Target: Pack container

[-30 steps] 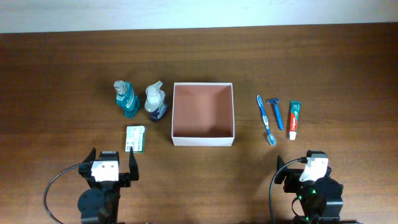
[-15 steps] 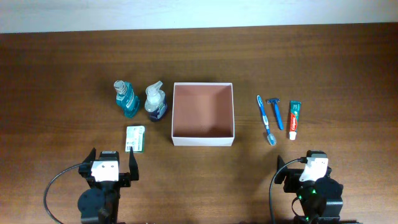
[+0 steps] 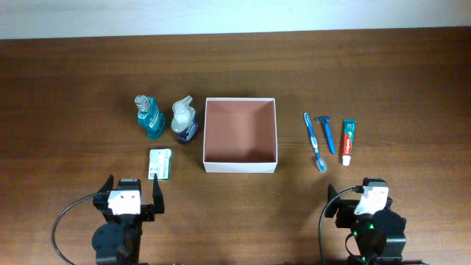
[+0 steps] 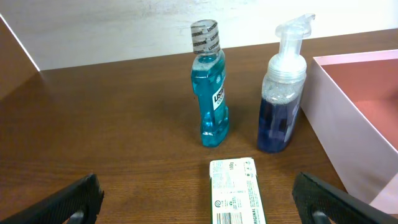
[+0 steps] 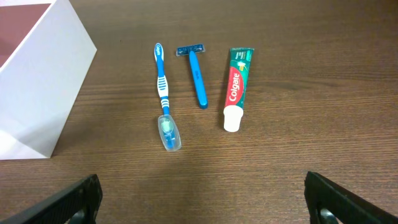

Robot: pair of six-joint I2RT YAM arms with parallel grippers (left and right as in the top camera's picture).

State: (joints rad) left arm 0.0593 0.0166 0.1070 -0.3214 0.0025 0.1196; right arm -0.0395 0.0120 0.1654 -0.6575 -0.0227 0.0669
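Note:
The white container (image 3: pixel 241 168) with a pinkish-brown inside sits mid-table, nothing in it. Left of it stand a blue mouthwash bottle (image 3: pixel 149 116) and a foam pump bottle (image 3: pixel 184 121), with a green-and-white flat packet (image 3: pixel 160 163) in front of them. Right of it lie a toothbrush (image 3: pixel 314 140), a blue razor (image 3: pixel 325 132) and a toothpaste tube (image 3: pixel 348 140). My left gripper (image 3: pixel 133 193) is open and empty at the near edge, just in front of the packet (image 4: pixel 235 191). My right gripper (image 3: pixel 358 197) is open and empty, near the toothbrush (image 5: pixel 164 99), razor (image 5: pixel 196 74) and tube (image 5: pixel 236 89).
The container's wall shows at the right in the left wrist view (image 4: pixel 348 130) and at the left in the right wrist view (image 5: pixel 43 93). A pale wall runs along the table's far edge (image 3: pixel 235 15).

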